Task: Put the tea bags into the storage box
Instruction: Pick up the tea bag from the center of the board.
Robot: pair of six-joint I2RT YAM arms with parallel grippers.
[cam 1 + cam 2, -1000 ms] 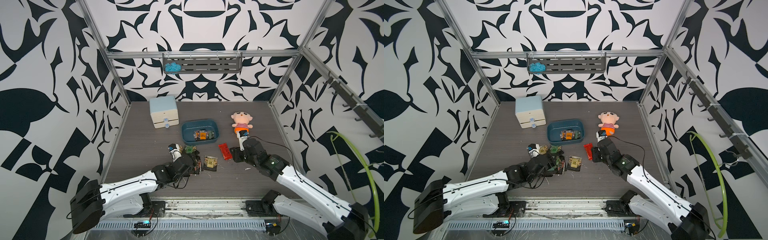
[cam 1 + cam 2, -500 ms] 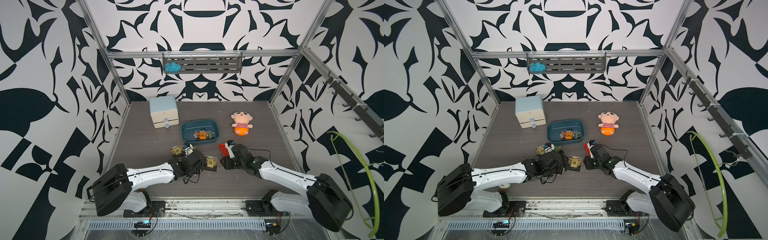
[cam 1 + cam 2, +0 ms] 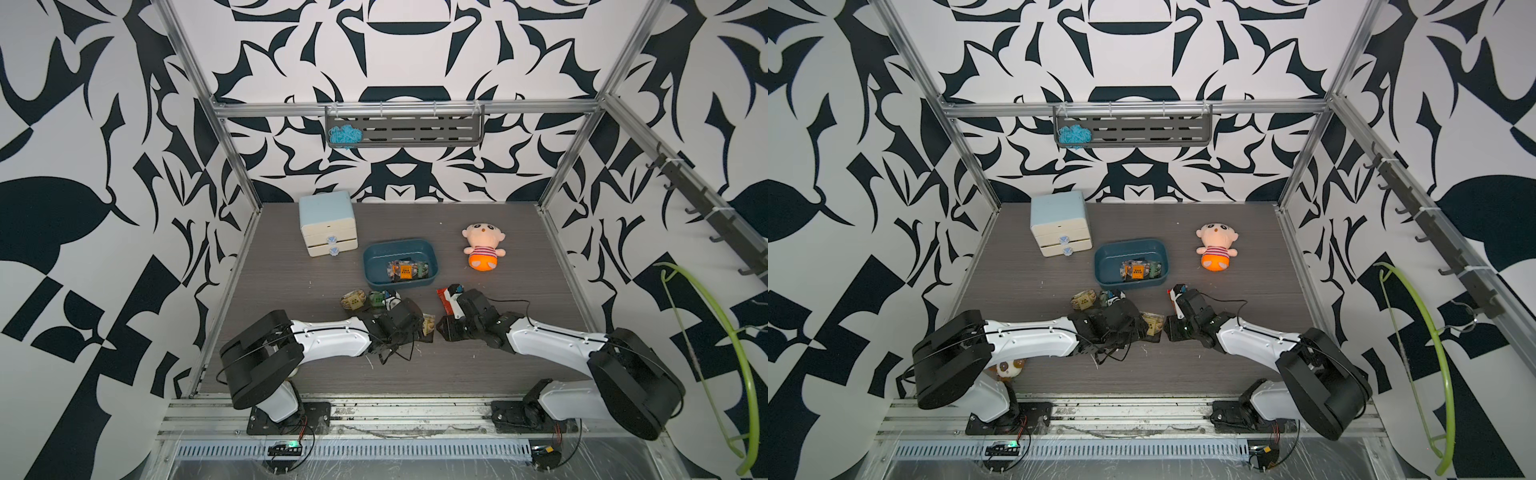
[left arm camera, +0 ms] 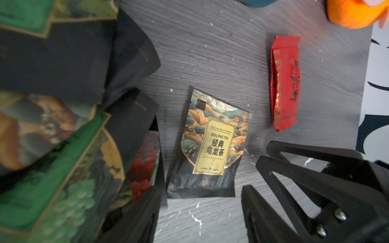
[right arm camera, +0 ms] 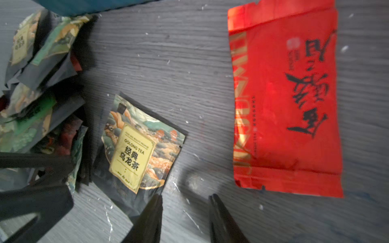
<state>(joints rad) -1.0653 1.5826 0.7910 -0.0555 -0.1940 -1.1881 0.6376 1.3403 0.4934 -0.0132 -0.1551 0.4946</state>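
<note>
With the left gripper (image 4: 200, 197) open over the oolong tea bag (image 4: 212, 145) and the right gripper (image 5: 185, 198) parted and empty just right of it, both risk colliding there.

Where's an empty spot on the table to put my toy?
Bare wood: behind the storage box, between the drawer cabinet and the doll; also the table along its left edge. Crowded: just in front of the box, where tea bags pile up.
</note>
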